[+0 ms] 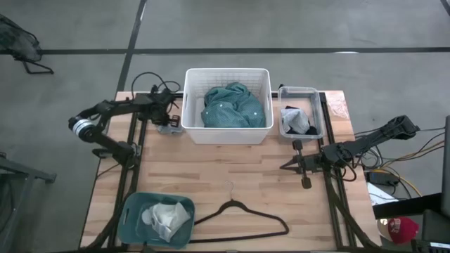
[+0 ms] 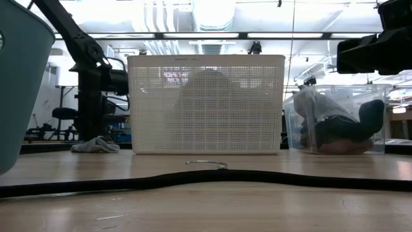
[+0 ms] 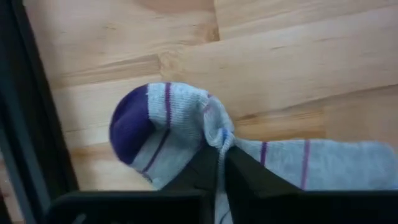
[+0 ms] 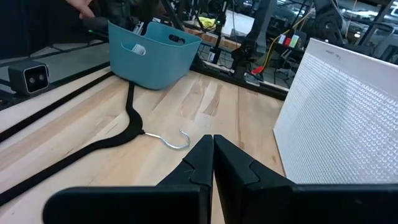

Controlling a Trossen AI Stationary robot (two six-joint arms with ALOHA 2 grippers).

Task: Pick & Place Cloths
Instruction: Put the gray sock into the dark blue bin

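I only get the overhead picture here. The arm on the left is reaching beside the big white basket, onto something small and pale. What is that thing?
Observer: A grey sock with a purple toe and thin purple stripes, lying on the wooden table.
Operator: Has the arm got hold of it?
Observer: Yes. The left gripper is pinched shut on a fold of the sock.
Operator: And the arm on the right?
Observer: The right gripper is shut and holds nothing; it sits above the table, pointed towards the black hanger and the teal tub.
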